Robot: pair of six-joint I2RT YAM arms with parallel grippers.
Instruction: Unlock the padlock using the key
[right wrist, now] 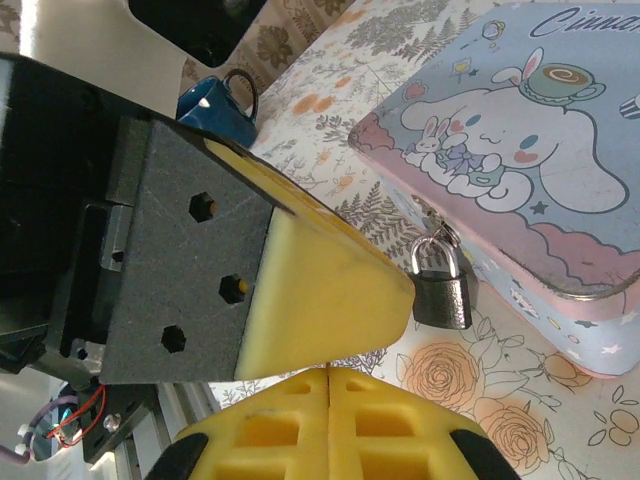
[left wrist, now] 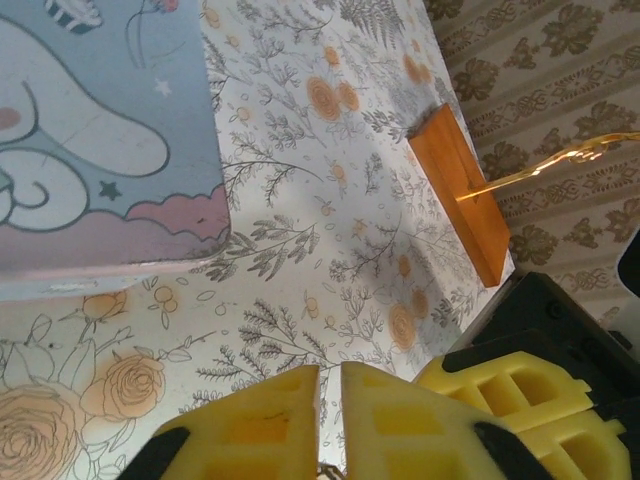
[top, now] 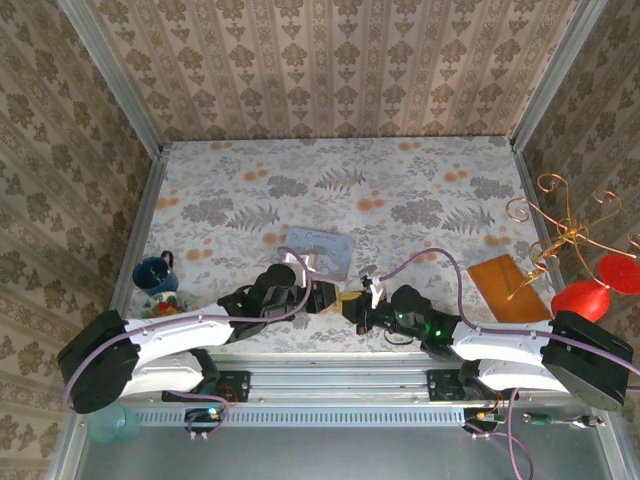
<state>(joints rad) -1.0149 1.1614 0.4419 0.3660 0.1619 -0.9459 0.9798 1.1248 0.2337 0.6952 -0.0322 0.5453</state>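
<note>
The small black padlock (right wrist: 441,288) hangs shut by its silver shackle from the hasp on the front of the pale blue picture tin (right wrist: 520,150). My right gripper (right wrist: 329,370) is shut just in front of the padlock, its yellow fingers pressed together. My left gripper (left wrist: 330,368) meets it tip to tip at the table's near middle (top: 322,297). One of its yellow fingers (right wrist: 330,290) lies across the right gripper's tips. The left jaws stand a thin slit apart. A tiny brass-brown bit, the key (left wrist: 327,470), shows between them at the frame's bottom edge.
The tin (top: 325,248) lies just beyond both grippers. A flat orange-brown board (top: 505,288) carrying a gold wire stand (top: 560,235) sits at the right, with red shapes (top: 590,290) beside it. A blue mug (top: 155,272) stands at the left edge.
</note>
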